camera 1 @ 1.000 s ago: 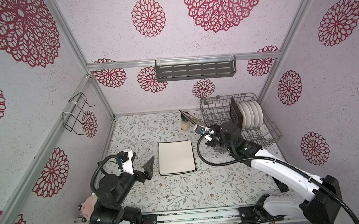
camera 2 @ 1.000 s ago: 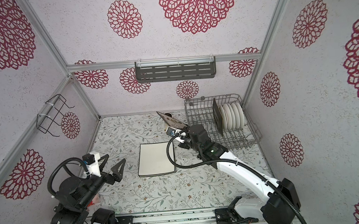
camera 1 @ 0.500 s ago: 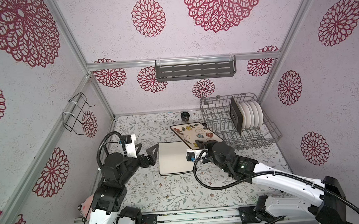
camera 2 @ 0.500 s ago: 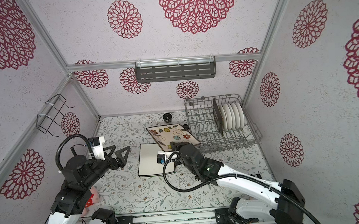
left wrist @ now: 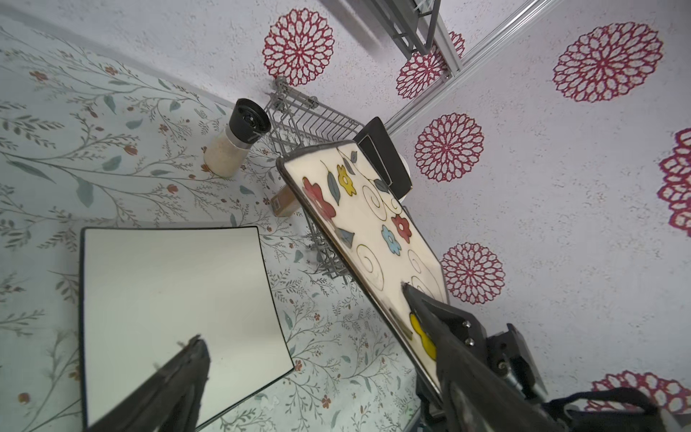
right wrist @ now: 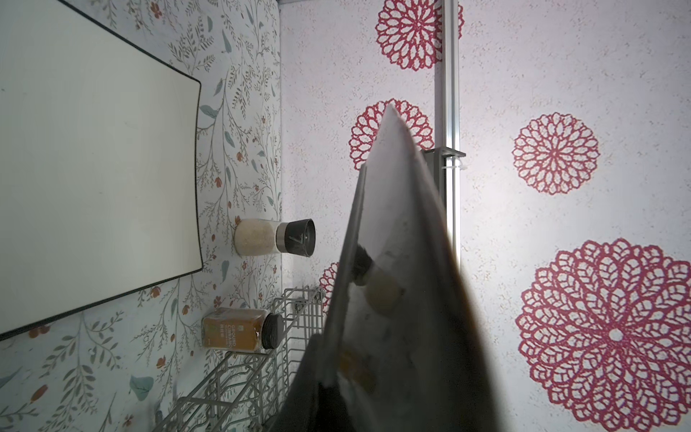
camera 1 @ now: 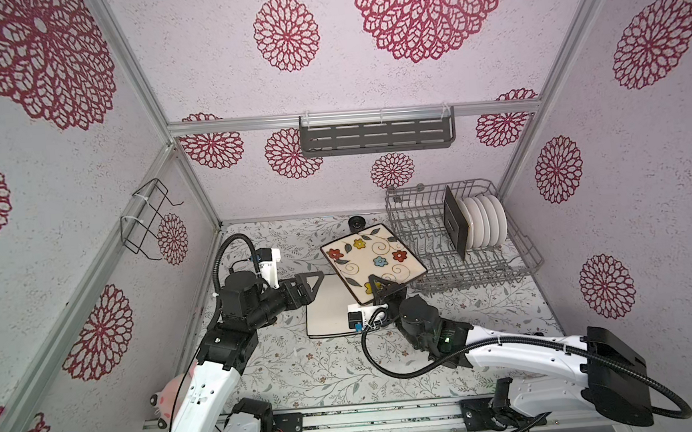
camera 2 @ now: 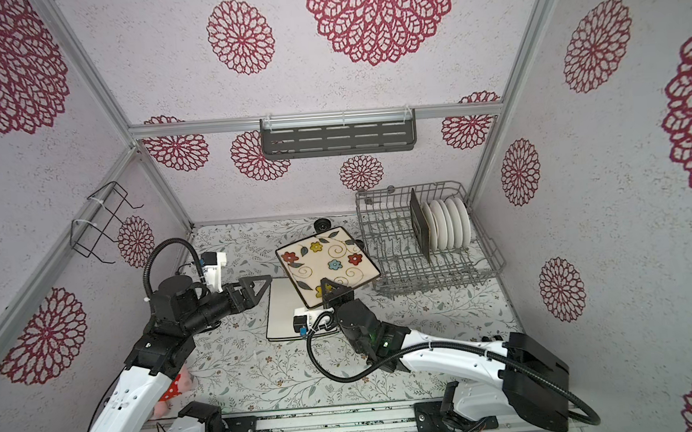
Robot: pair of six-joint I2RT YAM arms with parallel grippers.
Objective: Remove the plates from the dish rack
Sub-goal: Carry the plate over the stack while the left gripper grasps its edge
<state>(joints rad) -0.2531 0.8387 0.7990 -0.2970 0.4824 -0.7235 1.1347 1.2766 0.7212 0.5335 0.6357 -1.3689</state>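
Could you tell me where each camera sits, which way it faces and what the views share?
Top views: high in front, looking down towards the back wall; both arms, left gripper, right gripper.
Left wrist: on the left arm, facing the cream plate and the held flowered plate; both own fingers.
Right wrist: on the right arm, looking along the flowered plate's edge; its own gripper only a dark blur.
Shared by all: both plates, the spice grinder.

A lab booth styled as a kitchen is shown: papered panels [camera 1: 334, 193] are framed in aluminium profiles [camera 1: 246, 124], and a dish rack [camera 1: 419, 220] is set on the bench [camera 1: 305, 374].
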